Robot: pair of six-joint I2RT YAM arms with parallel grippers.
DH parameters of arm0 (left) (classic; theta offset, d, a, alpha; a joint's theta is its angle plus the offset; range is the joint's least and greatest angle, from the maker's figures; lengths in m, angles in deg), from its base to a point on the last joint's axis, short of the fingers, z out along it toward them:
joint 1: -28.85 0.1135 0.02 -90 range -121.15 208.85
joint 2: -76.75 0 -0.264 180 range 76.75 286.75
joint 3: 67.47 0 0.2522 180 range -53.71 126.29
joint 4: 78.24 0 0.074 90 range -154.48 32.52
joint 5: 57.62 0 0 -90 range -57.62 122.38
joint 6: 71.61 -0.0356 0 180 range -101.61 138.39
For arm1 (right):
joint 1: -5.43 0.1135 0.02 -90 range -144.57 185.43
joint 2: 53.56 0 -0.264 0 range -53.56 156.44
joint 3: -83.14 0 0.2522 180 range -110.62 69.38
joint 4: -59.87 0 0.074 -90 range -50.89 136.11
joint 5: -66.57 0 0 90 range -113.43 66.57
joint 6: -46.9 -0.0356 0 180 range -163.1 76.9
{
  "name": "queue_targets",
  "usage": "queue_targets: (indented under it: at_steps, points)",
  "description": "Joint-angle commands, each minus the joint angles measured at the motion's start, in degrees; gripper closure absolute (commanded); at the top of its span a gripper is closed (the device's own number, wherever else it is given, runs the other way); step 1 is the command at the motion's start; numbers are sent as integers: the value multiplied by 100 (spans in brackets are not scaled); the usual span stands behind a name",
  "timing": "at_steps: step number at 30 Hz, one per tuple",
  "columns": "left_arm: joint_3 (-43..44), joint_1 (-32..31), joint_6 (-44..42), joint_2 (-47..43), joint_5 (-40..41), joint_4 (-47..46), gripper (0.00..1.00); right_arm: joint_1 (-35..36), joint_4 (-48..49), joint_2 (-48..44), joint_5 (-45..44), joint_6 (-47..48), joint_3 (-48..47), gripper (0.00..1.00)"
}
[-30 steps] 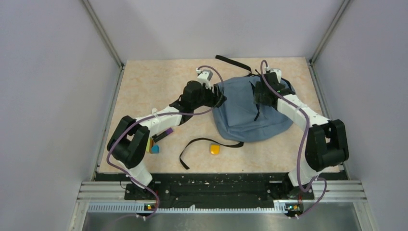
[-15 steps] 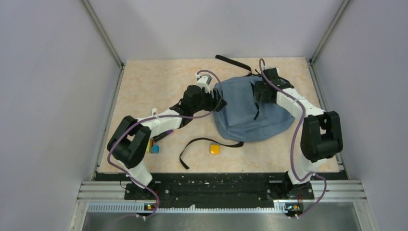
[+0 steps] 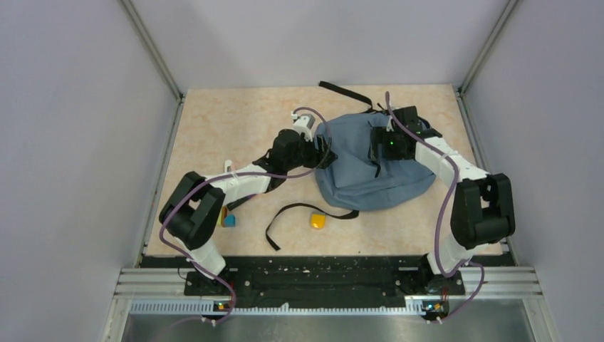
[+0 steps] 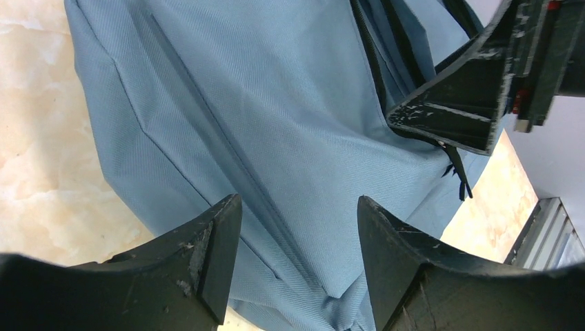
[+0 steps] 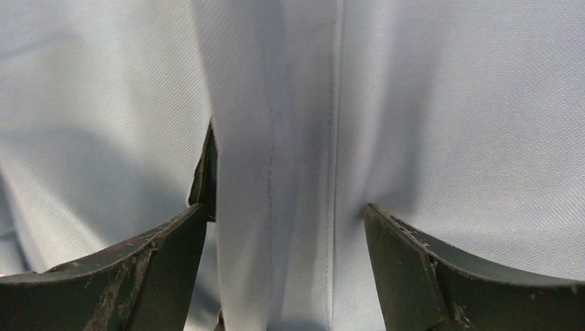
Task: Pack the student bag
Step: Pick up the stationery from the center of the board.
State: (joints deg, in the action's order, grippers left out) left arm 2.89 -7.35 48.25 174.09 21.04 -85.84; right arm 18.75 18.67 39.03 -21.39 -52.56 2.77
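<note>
The bag (image 3: pixel 356 182) lies slumped a little right of centre in the overhead view, on the table (image 3: pixel 228 121). The right gripper (image 5: pixel 286 207) is spread apart astride a raised fold, and the left gripper (image 4: pixel 298 207) is apart over the bag's left side. A pinch might catch only loose cloth, which could slip or drag the bag. No brand or writing is readable

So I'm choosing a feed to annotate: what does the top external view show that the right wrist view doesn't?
Top external only: the table, a loose black strap, a small orange object and the whole outline of the student bag. Right wrist only: a stitched seam, close up, inside the open right gripper. Both: the bag's blue-grey fabric.
</note>
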Motion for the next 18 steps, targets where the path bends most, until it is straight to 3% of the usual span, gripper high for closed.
queue_targets:
  at_steps: [1,13,18]
  points:
    - [-136,-49,18,-293,-29,-376,33,38,187,-481,987,-141,60,17]
    - [-539,-141,49,-546,8,-505,33,13,412,-1505,791,-560,162,16]
    - [-1087,-581,-259,-880,383,-460,33,135,330,-2125,724,-678,575,17]
